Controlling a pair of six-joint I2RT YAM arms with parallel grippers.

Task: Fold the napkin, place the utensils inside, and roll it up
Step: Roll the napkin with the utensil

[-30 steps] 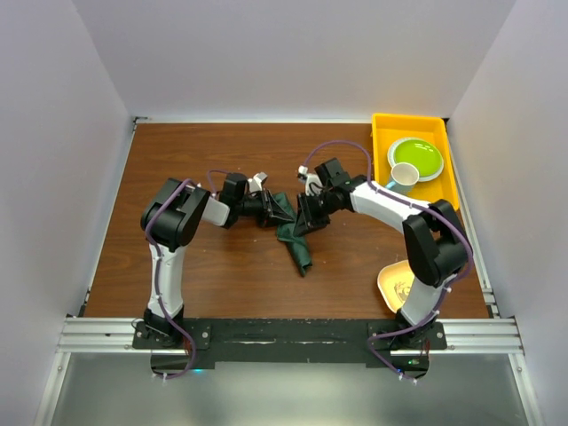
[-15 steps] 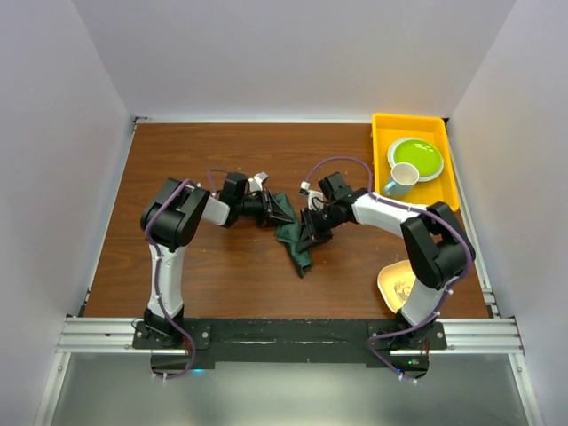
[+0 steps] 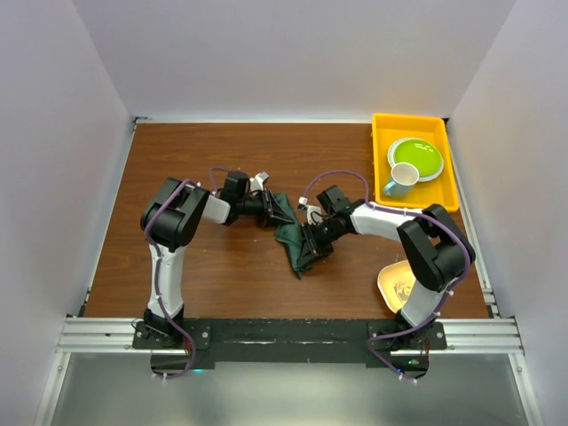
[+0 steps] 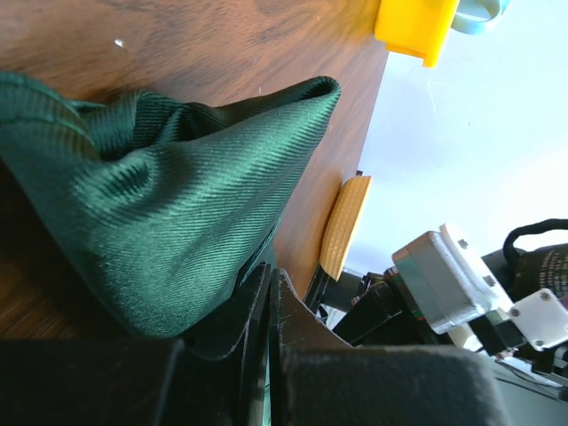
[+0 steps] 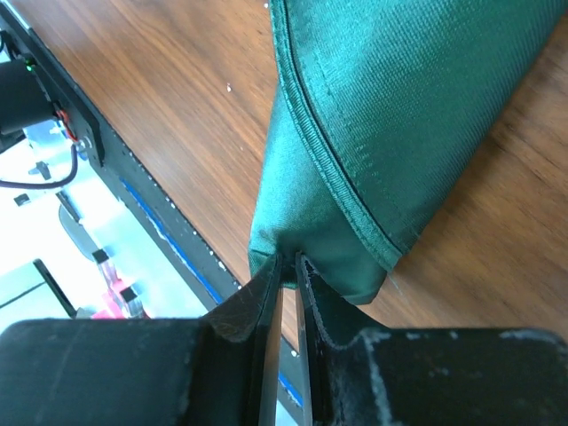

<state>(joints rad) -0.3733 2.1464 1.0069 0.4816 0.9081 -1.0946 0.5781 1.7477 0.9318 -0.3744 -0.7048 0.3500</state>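
**Near edge.** A tan dish lies on the surface just beside the right arm's base, and that arm partly covers it. Its contents are too small to read, so the utensils cannot be picked out in any view.

**Mid-surface.** The napkin is a bunched dark green strip, not yet spread or folded. Its long axis runs near to far with a slight slant. The loose tip points toward the near edge and the upper end lies toward the left arm.

- The right gripper meets the strip from the right side. In the wrist view its jaws are closed to a thin slit on a hemmed corner of the cloth.
- The left gripper sits a little farther back. Its jaws are likewise pressed together, with a fold of napkin nipped between them.

The cloth thus spans the gap between the two pinches, left end far and right end near. Drawing it flat probably depends on moving the jaws apart along that line. The right arm is the nearer one to the tan dish.

**Far right corner.** A yellow tray carries a green plate and a pale cup, well apart from the napkin.

**Not resolved.** It is unclear how many layers each pinch takes in, or whether the strip's middle rests on the surface or hangs clear.
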